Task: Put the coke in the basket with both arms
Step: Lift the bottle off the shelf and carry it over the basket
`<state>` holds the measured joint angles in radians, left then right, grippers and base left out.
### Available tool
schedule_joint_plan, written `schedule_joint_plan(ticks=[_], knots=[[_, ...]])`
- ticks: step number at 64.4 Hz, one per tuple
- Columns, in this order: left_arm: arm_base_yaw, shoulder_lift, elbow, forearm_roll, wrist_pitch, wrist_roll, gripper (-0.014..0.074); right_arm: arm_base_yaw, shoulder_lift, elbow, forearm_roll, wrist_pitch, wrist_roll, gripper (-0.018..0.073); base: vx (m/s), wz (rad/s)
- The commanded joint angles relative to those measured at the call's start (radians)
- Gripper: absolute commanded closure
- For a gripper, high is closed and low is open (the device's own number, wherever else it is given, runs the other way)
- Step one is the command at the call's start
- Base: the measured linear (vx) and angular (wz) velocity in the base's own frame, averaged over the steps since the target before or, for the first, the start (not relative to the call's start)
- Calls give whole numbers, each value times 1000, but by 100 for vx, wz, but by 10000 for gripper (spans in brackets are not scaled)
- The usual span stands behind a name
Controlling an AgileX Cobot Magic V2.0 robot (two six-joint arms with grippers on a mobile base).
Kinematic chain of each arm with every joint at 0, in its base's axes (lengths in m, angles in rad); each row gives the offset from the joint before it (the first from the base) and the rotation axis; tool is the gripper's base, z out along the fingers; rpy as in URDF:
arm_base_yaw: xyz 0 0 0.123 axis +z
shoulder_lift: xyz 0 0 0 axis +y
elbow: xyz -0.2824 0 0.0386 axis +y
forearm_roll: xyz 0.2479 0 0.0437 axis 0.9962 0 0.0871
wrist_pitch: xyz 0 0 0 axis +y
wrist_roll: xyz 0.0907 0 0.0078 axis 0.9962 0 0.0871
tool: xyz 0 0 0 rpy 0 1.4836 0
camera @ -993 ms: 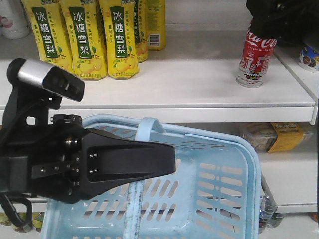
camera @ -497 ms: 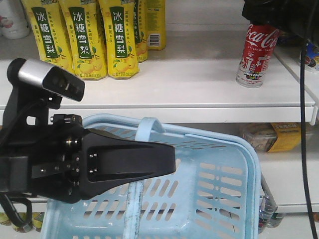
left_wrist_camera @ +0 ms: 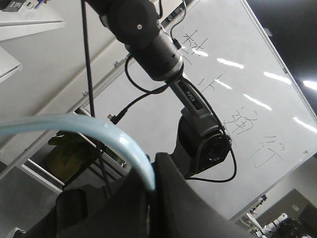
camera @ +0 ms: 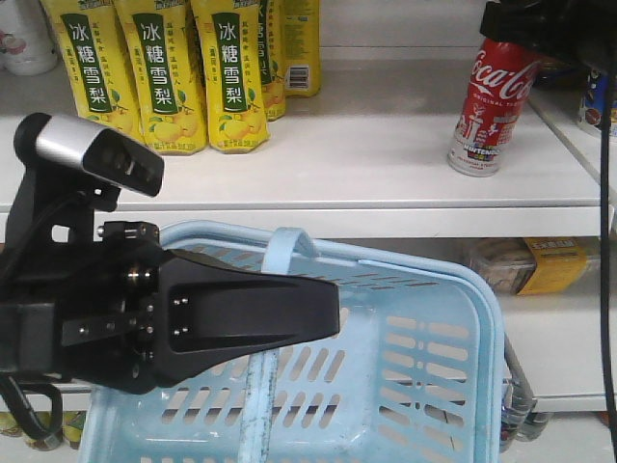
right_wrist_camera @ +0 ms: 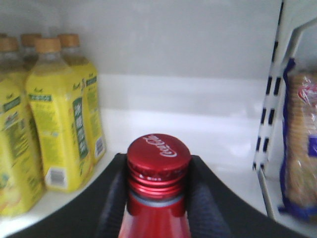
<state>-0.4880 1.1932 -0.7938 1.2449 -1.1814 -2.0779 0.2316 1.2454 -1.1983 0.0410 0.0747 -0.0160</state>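
The right tool [right_wrist_camera: 158, 196] is pinched narrow on the neck of the coke [camera: 487, 101], just under the cap, so the bottle hangs tilted below it, its silver base at or barely off the shelf [camera: 318, 164], I cannot tell which. Held only by that slim, smooth neck, it could slip, swing, or catch its base on the shelf lip. The left tool [camera: 323, 313] is closed on the handle [camera: 281, 253] of the basket [camera: 453, 386], which lies lower than the right tool and to its left; a bottle dropped off-centre could tip it.
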Motion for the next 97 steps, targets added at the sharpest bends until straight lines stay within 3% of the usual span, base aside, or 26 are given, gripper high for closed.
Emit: schedule_joint_plan(ticks=[1,17,23,36,43,62,76,87,97], knots=[[-3,-23,-35,-85,-116,1,603,0,-118,-38,-4,40,-17,568,0,0],[-3,-23,-35,-85,-116,1,603,1,-373,-34,68,344,-85,568,0,0],[-3,-23,-35,-85,-116,1,603,1,-446,-29,212,496,-132,568,0,0],[-3,-23,-35,-85,-116,1,603,1,-453,-19,692,668,-471,564,0,0],[-3,-23,-35,-85,-116,1,603,1,-437,39,862,695,-582,564,0,0],[-3,-23,-35,-85,-116,1,603,1,-392,328,1087,732,-790,562,0,0],[-3,-23,-35,-84,-116,1,603,1,-366,390,1192,738,-928,517,0,0],[-3,-23,-35,-85,-116,1,603,1,-366,390,1247,714,-1008,377,0,0],[-3,-23,-35,-85,-116,1,603,1,-366,390,1266,670,-1025,170,0,0]])
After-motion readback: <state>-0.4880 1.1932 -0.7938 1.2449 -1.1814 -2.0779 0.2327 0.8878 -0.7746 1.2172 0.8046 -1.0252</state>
